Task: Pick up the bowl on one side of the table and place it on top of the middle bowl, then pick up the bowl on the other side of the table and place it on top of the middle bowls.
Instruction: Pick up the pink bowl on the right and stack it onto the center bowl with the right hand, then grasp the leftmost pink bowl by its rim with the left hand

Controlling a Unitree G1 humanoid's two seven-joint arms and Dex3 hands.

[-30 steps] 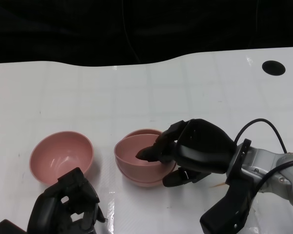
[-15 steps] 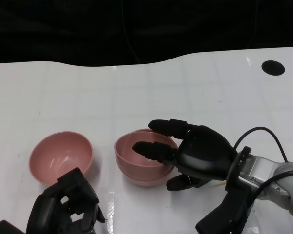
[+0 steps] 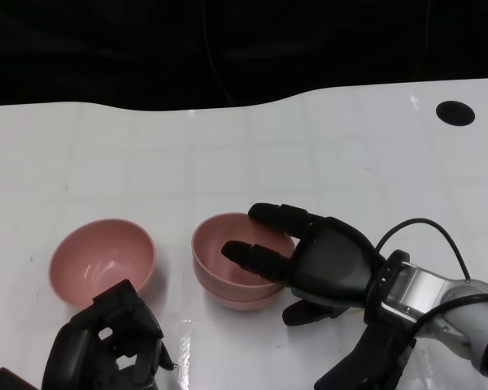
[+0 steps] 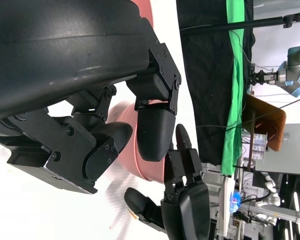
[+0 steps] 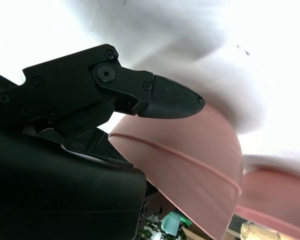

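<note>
Two pink bowls sit nested at the table's middle, the upper bowl (image 3: 220,242) inside the lower bowl (image 3: 232,301). My right hand (image 3: 325,260) lies just to their right with fingers (image 3: 256,257) spread over the rim and holding nothing. The right wrist view shows the stacked bowls (image 5: 190,165) close beyond a fingertip (image 5: 165,97). A third pink bowl (image 3: 102,260) stands alone to the left. My left hand (image 3: 106,345) hangs just in front of it, fingers curled in and empty. In the left wrist view a pink bowl (image 4: 151,172) shows past my left hand's fingers (image 4: 155,132), and my right hand (image 4: 187,205) shows beyond it.
The white table (image 3: 350,154) ends at a wavy far edge against a dark background. A round black hole (image 3: 455,113) sits at the far right. A black cable (image 3: 427,223) loops above my right wrist.
My right hand let go of the upper bowl, which has settled into the middle bowl. Its fingers opened and the hand drew back slightly towards me. The left hand has not moved.
</note>
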